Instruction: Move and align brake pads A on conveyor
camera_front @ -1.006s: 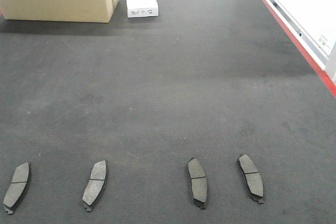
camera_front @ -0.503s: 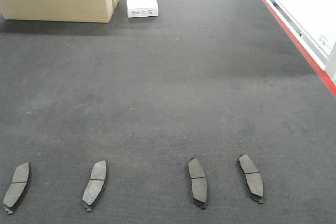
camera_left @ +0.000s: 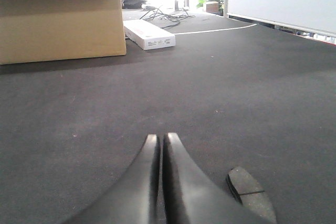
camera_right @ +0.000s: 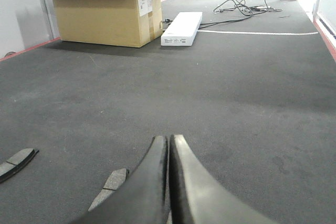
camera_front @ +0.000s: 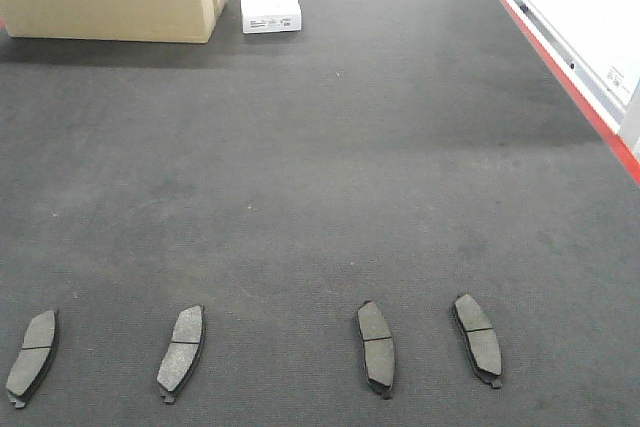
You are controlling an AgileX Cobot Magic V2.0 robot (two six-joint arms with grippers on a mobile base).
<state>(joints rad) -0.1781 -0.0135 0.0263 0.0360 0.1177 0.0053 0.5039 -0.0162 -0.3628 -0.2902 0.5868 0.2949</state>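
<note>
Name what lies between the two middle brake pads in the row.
Nothing: in the front-facing view only bare dark-grey felt-like belt separates the second flat grey pad from the third.

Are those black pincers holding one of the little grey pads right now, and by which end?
No, nothing is held. The left gripper and the right gripper are both shut on nothing, and all four brake pads lie on the conveyor.
</note>
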